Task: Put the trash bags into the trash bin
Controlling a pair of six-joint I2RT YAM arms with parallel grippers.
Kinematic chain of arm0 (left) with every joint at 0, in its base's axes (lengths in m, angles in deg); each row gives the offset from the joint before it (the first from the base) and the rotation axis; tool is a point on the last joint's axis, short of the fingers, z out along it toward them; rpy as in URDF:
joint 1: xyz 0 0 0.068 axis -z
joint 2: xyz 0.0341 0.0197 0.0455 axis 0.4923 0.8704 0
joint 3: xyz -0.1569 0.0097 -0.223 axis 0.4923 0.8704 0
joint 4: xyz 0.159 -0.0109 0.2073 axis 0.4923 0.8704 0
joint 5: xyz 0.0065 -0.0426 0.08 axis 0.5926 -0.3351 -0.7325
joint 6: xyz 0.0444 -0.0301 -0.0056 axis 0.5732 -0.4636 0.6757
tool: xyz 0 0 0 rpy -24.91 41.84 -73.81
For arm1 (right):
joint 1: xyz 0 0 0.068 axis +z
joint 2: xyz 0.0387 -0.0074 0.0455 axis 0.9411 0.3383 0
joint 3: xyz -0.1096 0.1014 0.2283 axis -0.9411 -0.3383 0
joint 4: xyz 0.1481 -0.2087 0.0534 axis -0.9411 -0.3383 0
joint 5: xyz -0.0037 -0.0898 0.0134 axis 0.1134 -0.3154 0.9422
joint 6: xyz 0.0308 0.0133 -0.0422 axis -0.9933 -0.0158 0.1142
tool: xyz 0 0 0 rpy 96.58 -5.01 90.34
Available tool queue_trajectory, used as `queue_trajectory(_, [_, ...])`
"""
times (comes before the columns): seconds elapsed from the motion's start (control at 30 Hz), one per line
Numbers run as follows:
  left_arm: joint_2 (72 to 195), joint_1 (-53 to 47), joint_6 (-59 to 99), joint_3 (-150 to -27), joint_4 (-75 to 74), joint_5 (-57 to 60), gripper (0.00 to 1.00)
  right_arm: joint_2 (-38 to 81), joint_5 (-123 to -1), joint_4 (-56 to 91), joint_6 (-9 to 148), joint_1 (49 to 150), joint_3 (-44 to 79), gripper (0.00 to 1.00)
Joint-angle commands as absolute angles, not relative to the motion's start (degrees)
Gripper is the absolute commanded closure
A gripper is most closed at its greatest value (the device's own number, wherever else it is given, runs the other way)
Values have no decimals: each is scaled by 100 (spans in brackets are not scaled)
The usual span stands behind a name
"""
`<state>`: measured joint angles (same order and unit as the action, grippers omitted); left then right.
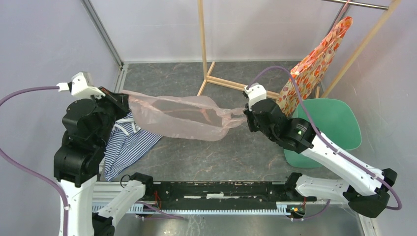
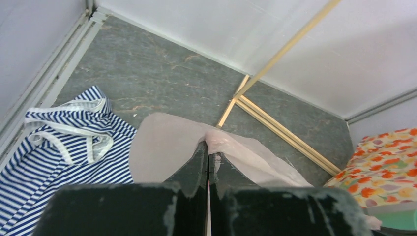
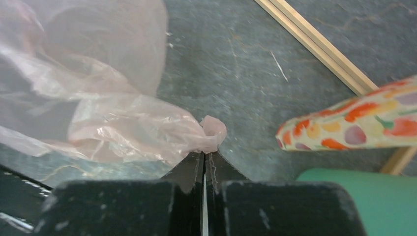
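The pale-pink translucent trash bag (image 1: 179, 118) hangs stretched in the air between my two grippers, above the table's middle. My left gripper (image 1: 121, 98) is shut on its left end; in the left wrist view the film (image 2: 162, 147) bunches at the closed tips (image 2: 208, 147). My right gripper (image 1: 244, 114) is shut on its right end; in the right wrist view the crinkled film (image 3: 113, 123) gathers at the closed tips (image 3: 204, 155). The mint-green trash bin (image 1: 334, 123) stands at the right, behind my right arm, partly hidden by it. Its edge shows in the right wrist view (image 3: 383, 196).
A blue-white striped cloth (image 1: 125, 145) lies at the left under my left arm. An orange floral bag (image 1: 314, 64) hangs from a wooden frame (image 1: 202, 44) at the back right, just behind the bin.
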<state>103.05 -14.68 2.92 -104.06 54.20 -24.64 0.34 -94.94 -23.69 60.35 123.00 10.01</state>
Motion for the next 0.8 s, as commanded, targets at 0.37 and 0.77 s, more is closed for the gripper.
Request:
queue_trajectory(0.37, [10555, -1487, 280, -9880, 5102, -1889, 98, 40, -8306, -2035, 6370, 12320, 1292, 61])
queue_trajectory(0.77, [11254, -1490, 423, -10082, 4864, -2160, 98, -57, -8627, -3138, 6220, 12324, 2590, 8])
